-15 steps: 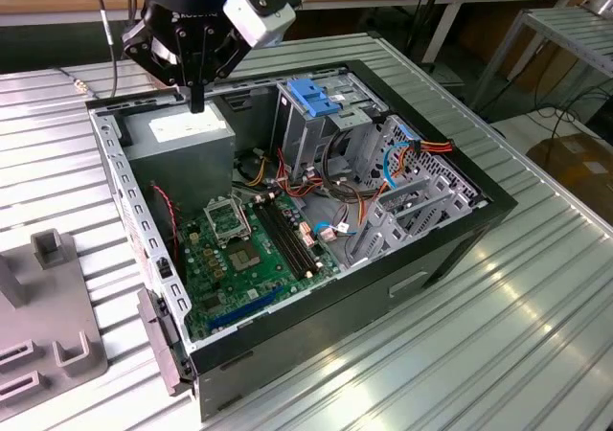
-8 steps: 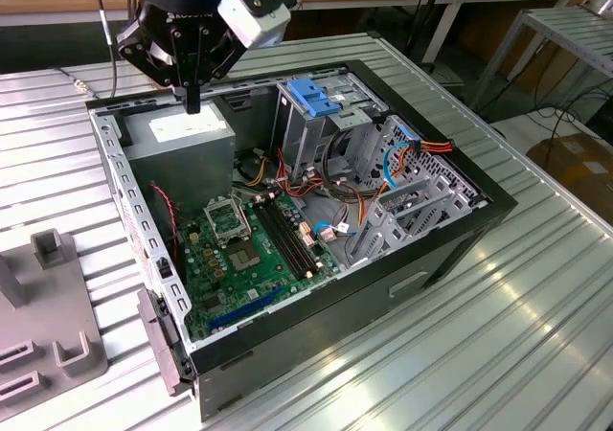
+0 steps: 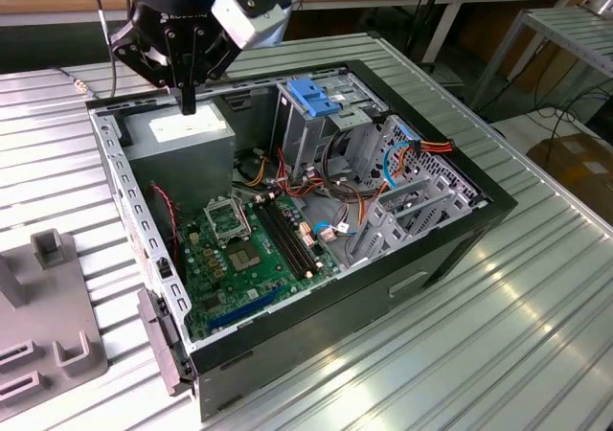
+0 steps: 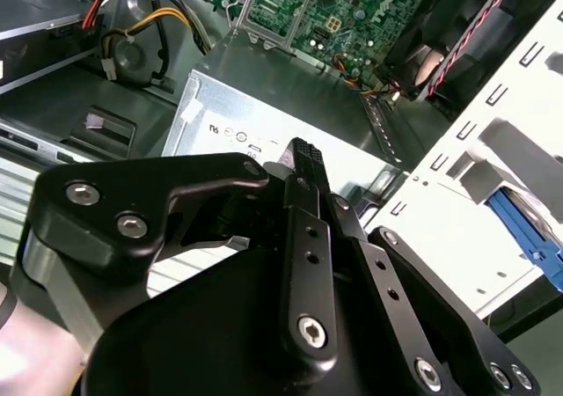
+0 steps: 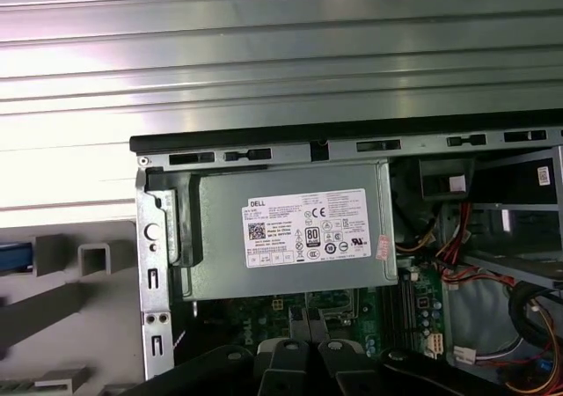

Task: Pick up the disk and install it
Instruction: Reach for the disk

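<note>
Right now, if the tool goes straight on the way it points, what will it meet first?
Most likely the top of the grey power-supply box, at or near its white label. In the exterior view the tool hangs over it, pointing down, shut and empty. The gap is hard to judge.

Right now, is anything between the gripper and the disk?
Yes. The gripper hangs over the power supply inside the computer case. The case's perforated side wall stands between it and the disk, outside.
</note>
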